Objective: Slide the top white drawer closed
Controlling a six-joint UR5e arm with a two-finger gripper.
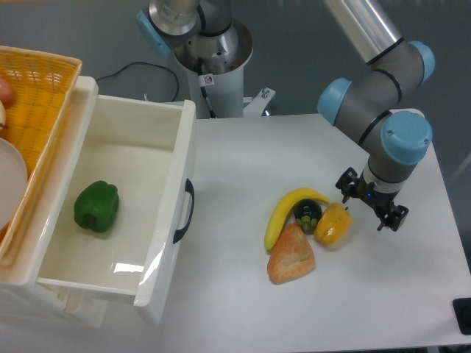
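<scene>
White and glossy, the top white drawer [158, 213] stands pulled out at the desk's [235, 294] left edge, a green pepper [96, 207] inside. The pincer [372, 204] hangs released and empty near the desk's right edge, just beside a yellow pepper [333, 225].

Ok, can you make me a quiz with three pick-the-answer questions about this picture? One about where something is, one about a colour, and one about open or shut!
1. Where is the green pepper?
A) in the top drawer
B) on the table
C) in the basket

2. What colour is the drawer's handle?
A) yellow
B) dark
C) red

3. Is the top drawer open or shut?
A) shut
B) pulled open
C) taken off the cabinet

Answers: 1 A, the pepper lies on the drawer's white floor. 2 B, the curved handle on the front looks dark against the white. 3 B, you can see right down inside it.
</scene>
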